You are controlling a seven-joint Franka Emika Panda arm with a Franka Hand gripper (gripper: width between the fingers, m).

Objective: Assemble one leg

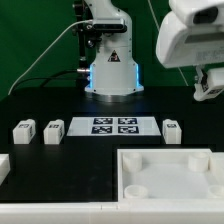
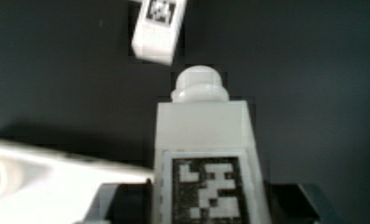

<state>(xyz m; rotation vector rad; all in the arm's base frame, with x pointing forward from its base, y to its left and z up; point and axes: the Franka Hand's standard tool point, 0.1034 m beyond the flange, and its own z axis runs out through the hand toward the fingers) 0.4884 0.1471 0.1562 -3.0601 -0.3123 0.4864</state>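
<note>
My gripper [image 2: 203, 203] is shut on a leg [image 2: 207, 130], a white post with a round peg at its far end and a black-and-white tag on its face. In the exterior view the gripper [image 1: 207, 86] hangs high at the exterior view's right, well above the table, and the held leg is hard to make out there. Three more legs stand on the black table: two at the exterior view's left [image 1: 24, 131] [image 1: 53, 130] and one at the right [image 1: 172, 131]. One of them also shows in the wrist view [image 2: 159, 30], beyond the held leg.
The large white tray-shaped part [image 1: 166, 176] with round corner sockets lies at the front; its corner shows in the wrist view [image 2: 25, 166]. The marker board [image 1: 113, 126] lies mid-table before the robot base [image 1: 110, 75]. A white piece [image 1: 3, 166] sits at the left edge.
</note>
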